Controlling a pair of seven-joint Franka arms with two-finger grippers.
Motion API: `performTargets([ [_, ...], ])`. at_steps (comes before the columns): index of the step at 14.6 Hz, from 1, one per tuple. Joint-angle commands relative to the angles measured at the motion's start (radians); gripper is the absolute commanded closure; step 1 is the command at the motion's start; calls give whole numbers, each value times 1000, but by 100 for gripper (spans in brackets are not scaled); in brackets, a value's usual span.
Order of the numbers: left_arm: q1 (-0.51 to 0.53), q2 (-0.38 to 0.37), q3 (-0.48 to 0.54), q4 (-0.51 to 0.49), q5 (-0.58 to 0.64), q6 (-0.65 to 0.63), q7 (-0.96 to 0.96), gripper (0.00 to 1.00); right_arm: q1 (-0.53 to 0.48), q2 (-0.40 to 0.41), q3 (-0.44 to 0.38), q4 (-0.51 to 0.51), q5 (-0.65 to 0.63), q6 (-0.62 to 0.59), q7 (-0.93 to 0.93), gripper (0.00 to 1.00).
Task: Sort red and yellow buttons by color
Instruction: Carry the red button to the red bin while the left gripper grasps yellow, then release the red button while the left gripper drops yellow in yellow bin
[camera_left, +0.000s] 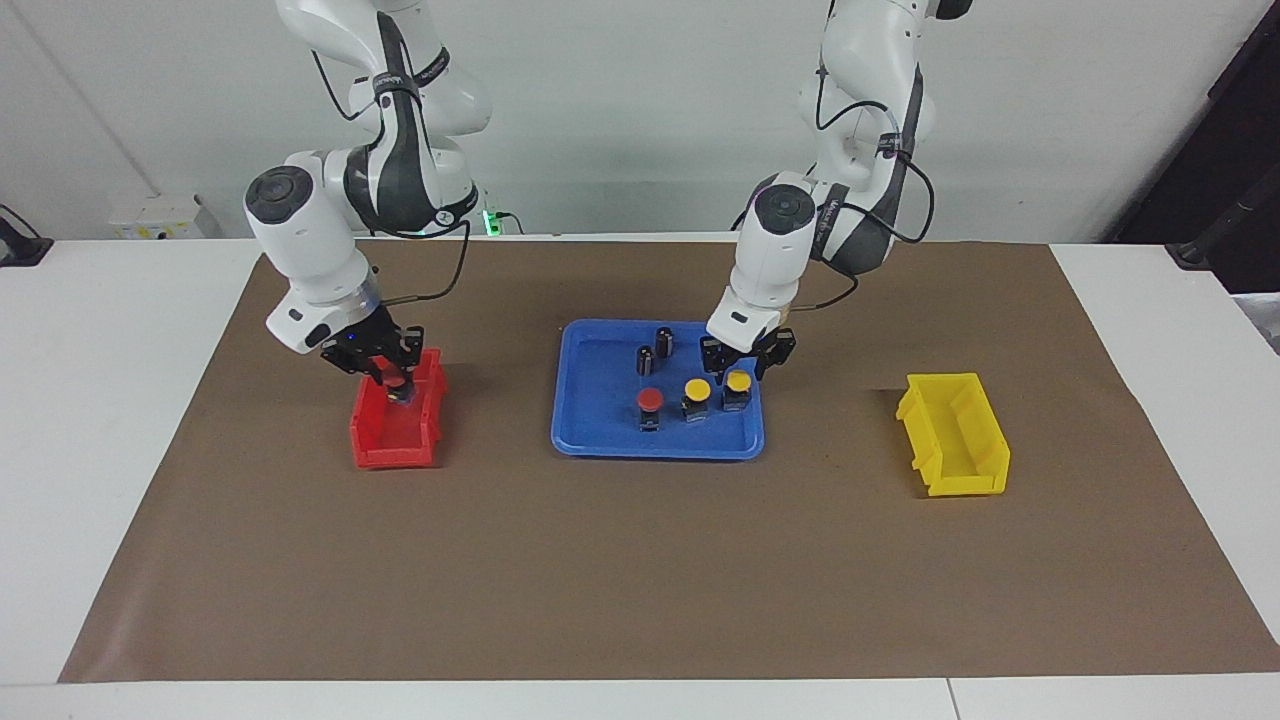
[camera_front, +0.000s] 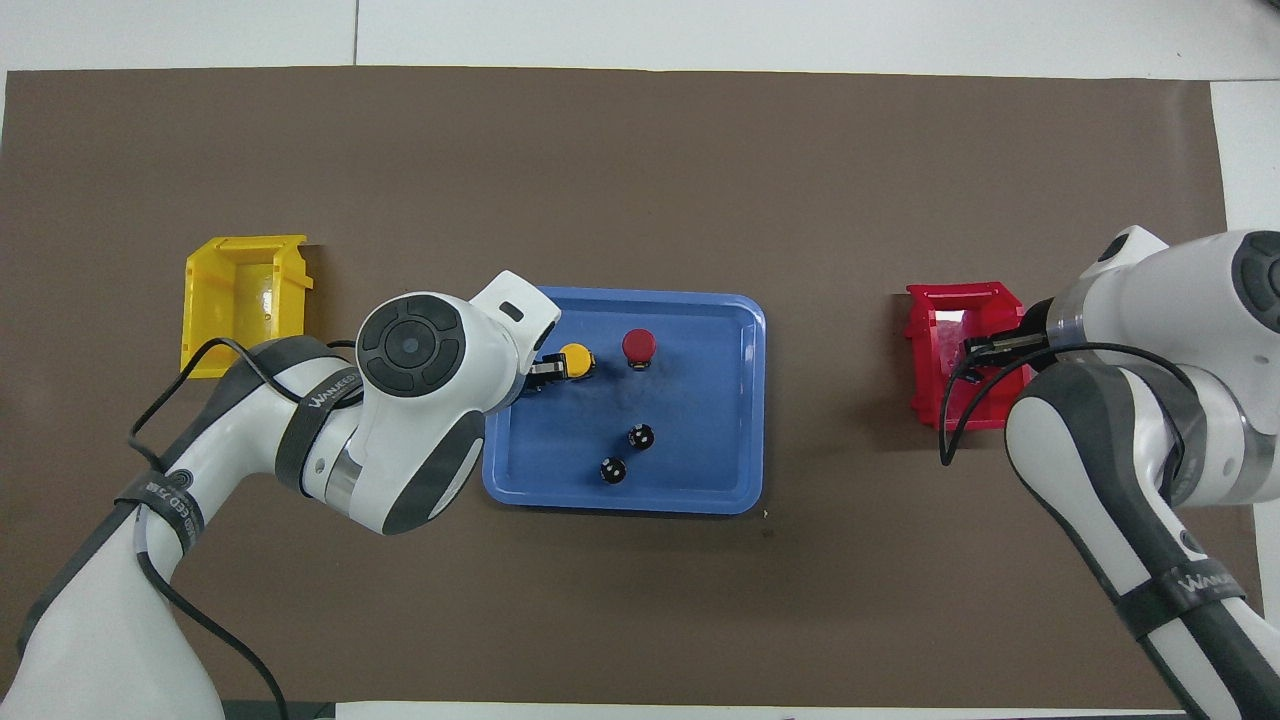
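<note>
the blue tray in the middle of the brown mat is the landmark here, and the order follows the facing view from its left edge.

toward the right arm's end of the table, well apart from the tray, stands the red bin. the right gripper is over this bin, low inside its opening, and its fingers are closed on a red button. the strip of mat between the red bin and the tray is bare and wide.

in the tray, two dark capless cylinders stand close to the tray's edge that is nearer to the robots. farther from the robots there is a row of three buttons. the other red button is on the side of the right arm. the first yellow button is in the middle of the row. the second yellow button stands just beside the tray's rim on the left arm's side.

the left gripper is low over this second yellow button, at the tray's side edge. its fingers stand apart on both sides of the cap, and i cannot tell if they touch it. in the overhead view the left arm covers this button, and only one yellow cap shows at the fingertips.

toward the left arm's end of the table, well apart from the tray, stands the yellow bin, with bare mat between them. the part of the mat farther from the robots than the tray is open along its whole width.
</note>
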Motion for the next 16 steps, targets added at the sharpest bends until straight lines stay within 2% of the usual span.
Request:
performTargets([
  [1,-13,-9,14,19,2,9,-47,99,-11,-39,8,-97,29,104,-34,65],
  [3,-6,-29,17,129,2,-180,-41,99,-13,-37,8,-140,29,145,-47,64],
  [5,13,-46,23,267,2,-378,-25,99,-14,-40,7,-160,29,168,-57,59],
  [7,87,-106,29,295,4,-429,58,99,-14,-40,7,-160,29,168,-58,41],
  [8,162,-142,30,294,4,-472,165,99,-14,-40,7,-155,29,161,-61,37],
  [10,297,-167,31,295,4,-515,368,99,-14,-34,5,-123,28,121,-67,27],
  [11,360,-166,31,292,4,-503,454,99,-13,-19,5,-70,26,63,-78,24],
  [14,522,-167,31,252,4,-421,666,99,-14,50,4,163,11,-162,-78,23],
  [16,551,-146,31,232,4,-356,705,99,1,96,5,300,11,-262,-66,22],
])
